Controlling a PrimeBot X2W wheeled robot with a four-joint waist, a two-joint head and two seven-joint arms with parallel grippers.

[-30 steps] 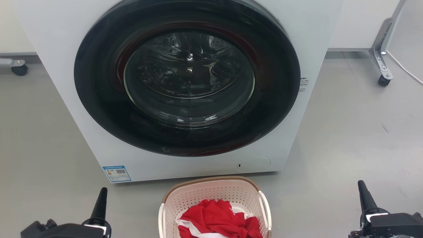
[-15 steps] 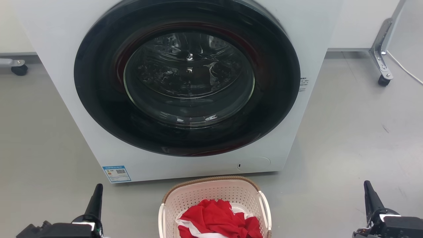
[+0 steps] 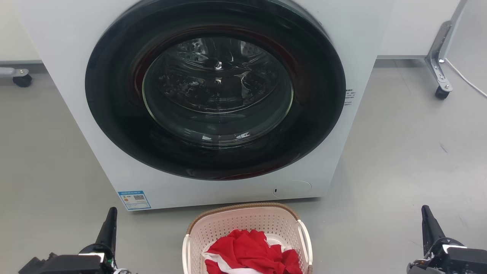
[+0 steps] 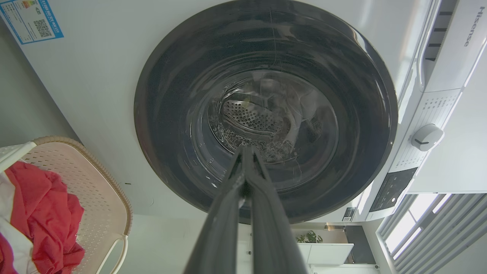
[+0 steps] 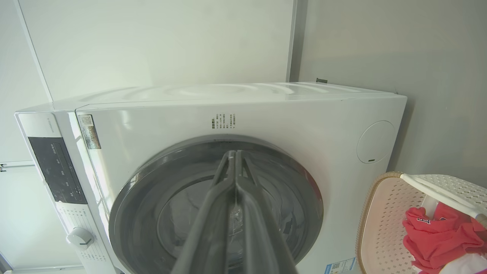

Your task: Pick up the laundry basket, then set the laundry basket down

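You have one washer (image 3: pixel 68 45), one laundry basket (image 3: pixel 243 224) and one blue label (image 3: pixel 134 199). You count two grippers: the left gripper (image 3: pixel 111 219) and the right gripper (image 3: pixel 426 215). Two caster wheels (image 3: pixel 22 80) stand behind.

I see a smooth grey floor (image 3: pixel 411 152), evenly lit and faintly scuffed. A white washer (image 3: pixel 49 57) with a dark round door (image 3: pixel 110 125) stands at twelve o'clock, a pale wall (image 3: pixel 418 26) behind it. At two o'clock a metal leg (image 3: pixel 437 64) ends in a black caster (image 3: pixel 442 93), with a white cable (image 3: pixel 466 82) beside it. A second caster (image 3: pixel 22 80) sits at ten o'clock. In the left wrist view, daylight comes through a slatted window (image 4: pixel 430 228).
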